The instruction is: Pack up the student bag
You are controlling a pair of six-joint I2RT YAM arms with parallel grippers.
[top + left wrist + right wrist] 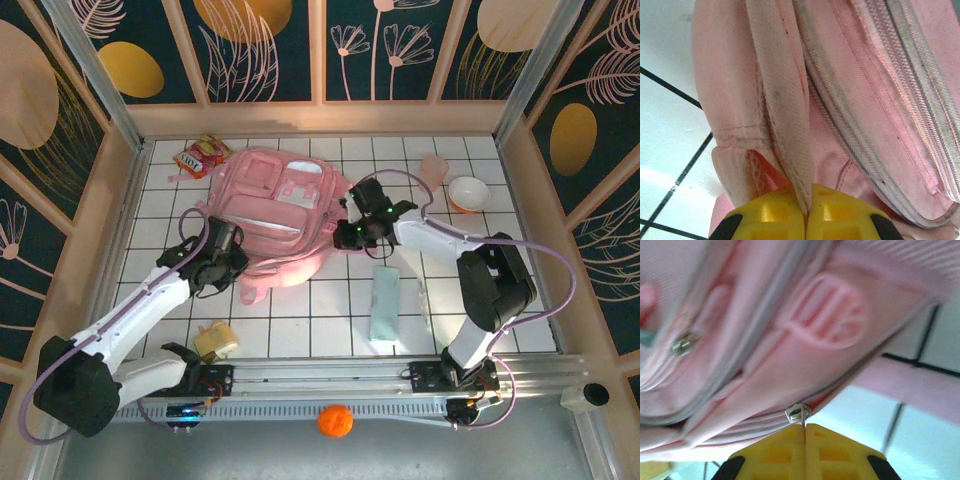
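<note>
Student bag [275,215] lies flat on the tiled counter [300,320], toward its back centre. At the bag's left side the left claw [807,202] is clamped on a pink fabric band [782,125]; at its right side the right claw [805,429] pinches the metal zip pull [797,413]. Use the left grip as an anchor and draw the pull along the zip track with the fabric taut.

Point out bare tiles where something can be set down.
Widest bare tiles: near middle, between student bag, pale-green pouch and yellow object. Also left of the bag, below the snack packet. Crowded: the far right around bowl, and the bag's flanks, gripped by left pincer and right pincer.
</note>
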